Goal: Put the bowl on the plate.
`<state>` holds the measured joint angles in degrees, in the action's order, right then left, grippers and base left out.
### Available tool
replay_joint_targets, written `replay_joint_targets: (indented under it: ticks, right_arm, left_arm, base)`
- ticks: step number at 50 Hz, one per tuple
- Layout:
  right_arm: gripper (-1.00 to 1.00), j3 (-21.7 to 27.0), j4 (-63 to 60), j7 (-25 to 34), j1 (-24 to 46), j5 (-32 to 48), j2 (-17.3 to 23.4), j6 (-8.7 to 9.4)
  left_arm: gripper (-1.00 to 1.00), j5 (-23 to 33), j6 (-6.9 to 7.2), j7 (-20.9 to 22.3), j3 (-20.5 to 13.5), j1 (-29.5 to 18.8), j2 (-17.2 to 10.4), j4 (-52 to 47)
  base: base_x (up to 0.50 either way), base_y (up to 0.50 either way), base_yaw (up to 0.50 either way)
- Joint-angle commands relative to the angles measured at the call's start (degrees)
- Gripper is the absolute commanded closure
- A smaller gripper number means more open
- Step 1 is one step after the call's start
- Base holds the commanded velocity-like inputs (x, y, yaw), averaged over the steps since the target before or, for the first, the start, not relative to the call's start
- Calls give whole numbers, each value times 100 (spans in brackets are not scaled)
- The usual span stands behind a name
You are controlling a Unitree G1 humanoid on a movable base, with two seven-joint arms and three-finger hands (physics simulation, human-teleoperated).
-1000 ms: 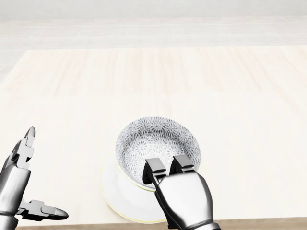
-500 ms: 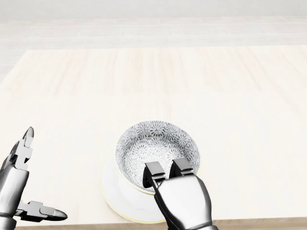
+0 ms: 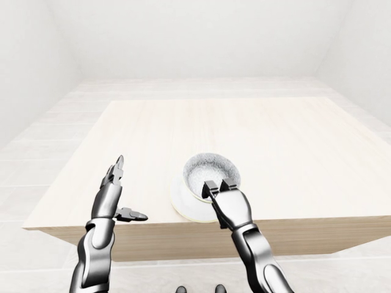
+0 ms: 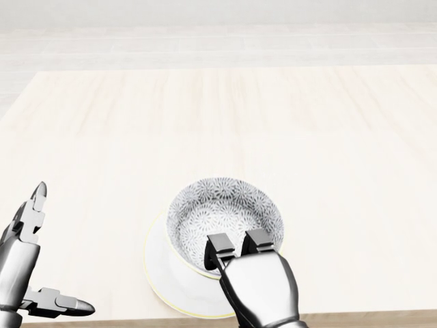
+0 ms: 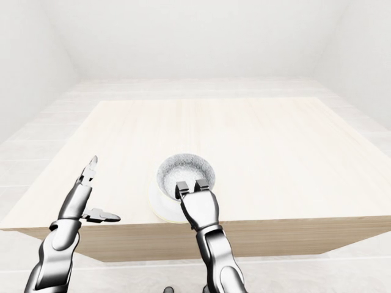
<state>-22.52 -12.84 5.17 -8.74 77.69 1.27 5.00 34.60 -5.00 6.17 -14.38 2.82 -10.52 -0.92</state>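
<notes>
The patterned bowl [image 4: 225, 208], on or just above the plate [image 4: 159, 272] by the desk's [image 4: 218, 123] near edge, has its rim pinched by the right hand [image 4: 263, 285], the left hand [image 4: 18, 265] spread empty; it is probably rigid, slick and breakable, so the rim suits gripping.

Big pale wood table [image 3: 256, 128] fills the mid of both eye views, faint grain running top to bottom. Its side panel [image 3: 159, 235], at the bottom of the view, is a darker tan band. Floor [image 3: 36, 152] is whitish tile w/ faint grout lines, seen left, right & above the tabletop. Walls [image 3: 195, 36] are plain white, w/ corners at upper left & upper right. Light is soft & even, shadows weak.
</notes>
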Motion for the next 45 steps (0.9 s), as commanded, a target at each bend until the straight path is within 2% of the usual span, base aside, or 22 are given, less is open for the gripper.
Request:
replay_joint_targets:
  ticks: [1,31,38,45]
  right_arm:
    - [100,20,90,-151,59,84,-28,0]
    - [100,65,386,-307,107,44,-30,0]
    - [100,54,429,-337,100,76,-30,0]
    - [100,38,511,-390,102,98,-35,0]
  left_arm:
    - [-100,2,0,-30,-7,-19,-14,87]
    - [-100,8,0,-24,12,-15,-10,42]
    - [-100,120,0,-144,44,-54,-17,138]
    - [-100,69,0,24,15,-9,-6,-99]
  base:
    - [0,0,0]
    - [0,0,0]
    - [0,0,0]
    - [0,0,0]
